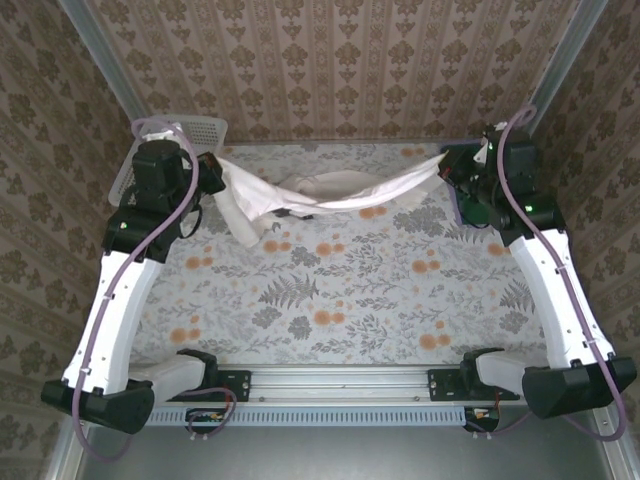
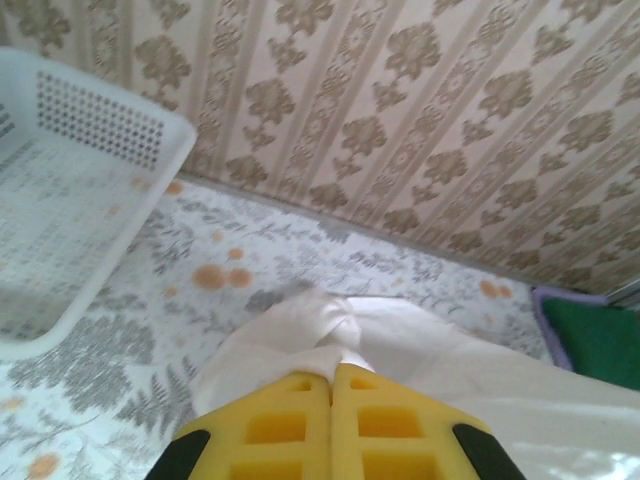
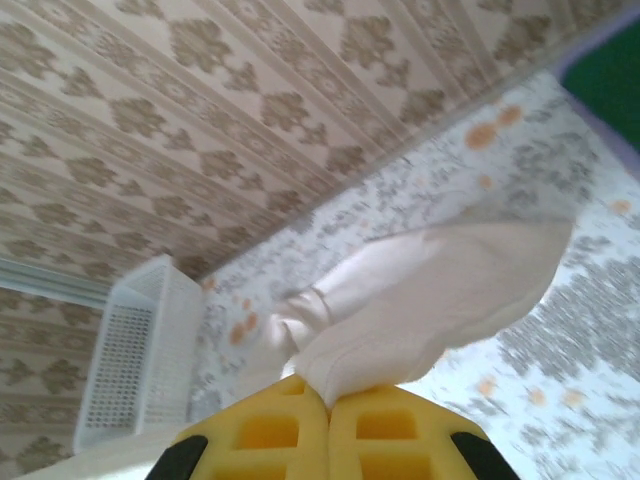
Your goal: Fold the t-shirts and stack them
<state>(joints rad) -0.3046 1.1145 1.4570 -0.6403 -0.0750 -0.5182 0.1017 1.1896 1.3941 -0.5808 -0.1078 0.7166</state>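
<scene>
The cream-white t-shirt [image 1: 340, 190] hangs stretched between my two grippers over the far part of the table, sagging in the middle, with one end drooping onto the cloth at the left. My left gripper [image 1: 215, 172] is shut on its left end, and the cloth bunches out of the yellow fingertips in the left wrist view [image 2: 332, 372]. At the far right, my right gripper [image 1: 447, 165] is shut on the other end, with a hem pinched between its fingertips [image 3: 328, 398]. The dark green t-shirt [image 2: 600, 340] with purplish edging lies flat at the far right corner [image 3: 610, 80].
A white mesh basket [image 1: 200, 130] stands at the far left corner, close behind the left gripper [image 2: 70, 220]. The floral tablecloth [image 1: 340, 290] covers the table. Patterned walls close in the back and both sides.
</scene>
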